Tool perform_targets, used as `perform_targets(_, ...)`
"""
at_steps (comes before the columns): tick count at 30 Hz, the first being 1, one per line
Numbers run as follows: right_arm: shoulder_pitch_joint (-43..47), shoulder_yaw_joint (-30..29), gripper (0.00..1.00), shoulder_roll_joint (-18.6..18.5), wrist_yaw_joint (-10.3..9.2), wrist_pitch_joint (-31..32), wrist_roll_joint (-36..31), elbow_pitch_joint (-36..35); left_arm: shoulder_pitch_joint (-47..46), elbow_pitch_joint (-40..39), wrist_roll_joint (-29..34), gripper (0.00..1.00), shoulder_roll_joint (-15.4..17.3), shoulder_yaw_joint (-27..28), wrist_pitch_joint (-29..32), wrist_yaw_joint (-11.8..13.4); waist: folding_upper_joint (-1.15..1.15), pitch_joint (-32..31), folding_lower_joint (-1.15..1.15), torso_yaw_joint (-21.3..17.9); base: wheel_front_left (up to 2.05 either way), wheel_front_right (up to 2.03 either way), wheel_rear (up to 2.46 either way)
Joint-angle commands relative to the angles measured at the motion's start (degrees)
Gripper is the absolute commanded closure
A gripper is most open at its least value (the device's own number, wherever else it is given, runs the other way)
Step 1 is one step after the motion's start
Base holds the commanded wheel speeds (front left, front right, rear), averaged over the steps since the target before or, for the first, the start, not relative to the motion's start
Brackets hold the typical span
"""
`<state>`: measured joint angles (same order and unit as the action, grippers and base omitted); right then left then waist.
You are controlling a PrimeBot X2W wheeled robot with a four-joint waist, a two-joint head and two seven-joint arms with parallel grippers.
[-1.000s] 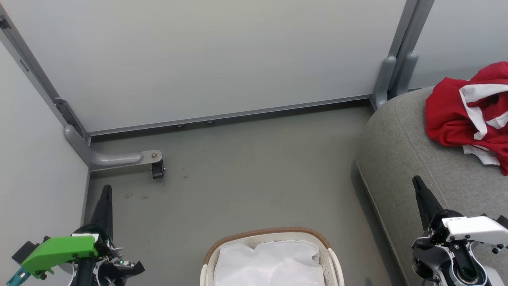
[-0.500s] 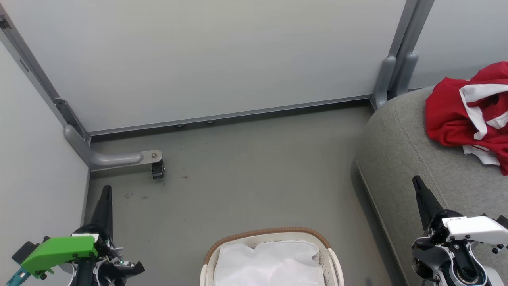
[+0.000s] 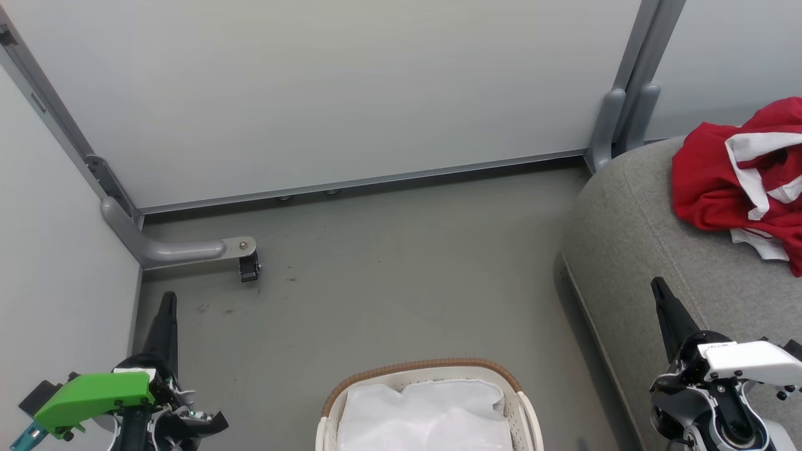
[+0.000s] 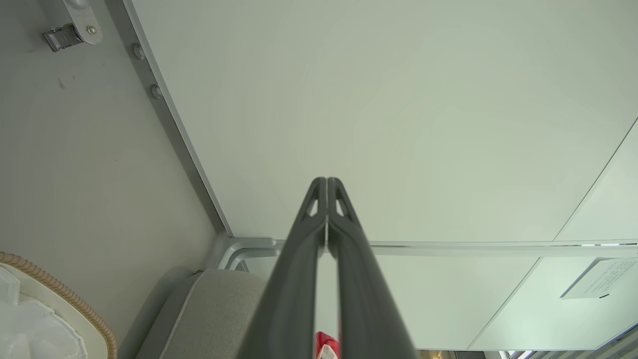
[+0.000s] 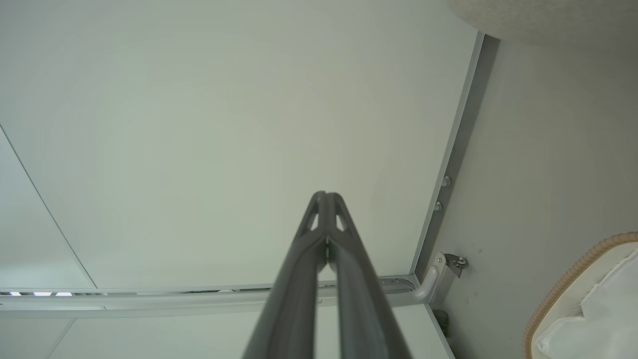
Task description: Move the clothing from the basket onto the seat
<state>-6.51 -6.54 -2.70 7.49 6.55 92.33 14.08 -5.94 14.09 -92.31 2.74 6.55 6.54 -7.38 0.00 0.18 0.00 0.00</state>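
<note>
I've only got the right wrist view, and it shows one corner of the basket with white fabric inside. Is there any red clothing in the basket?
Observer: From the head view, the basket holds white lining and nothing red in the part I see. Its near end is cut off by the frame.
Operator: So where is the clothing?
Observer: The red clothing lies in a crumpled heap on the grey seat, on the robot's right.
Operator: And what about the other arm?
Observer: The left gripper is shut with nothing in it, above the floor to the left of the basket.
</note>
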Motion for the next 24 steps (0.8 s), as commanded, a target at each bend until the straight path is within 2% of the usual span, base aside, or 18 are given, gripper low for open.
perform_targets(1,0.6,-0.1,1.0,-0.34,0.0,0.17,0.18,-0.21,-0.62,-0.12,-0.2,1.0,0.25,0.11,0.17,-0.29,0.0,0.0,0.0,0.0,0.0,0.0,0.0)
perform_targets(24,0.6,-0.1,1.0,-0.34,0.0,0.16,0.19,-0.2,-0.62,-0.12,-0.2,1.0,0.25,0.1,0.17,-0.29,0.0,0.0,0.0,0.0,0.0,0.0,0.0)
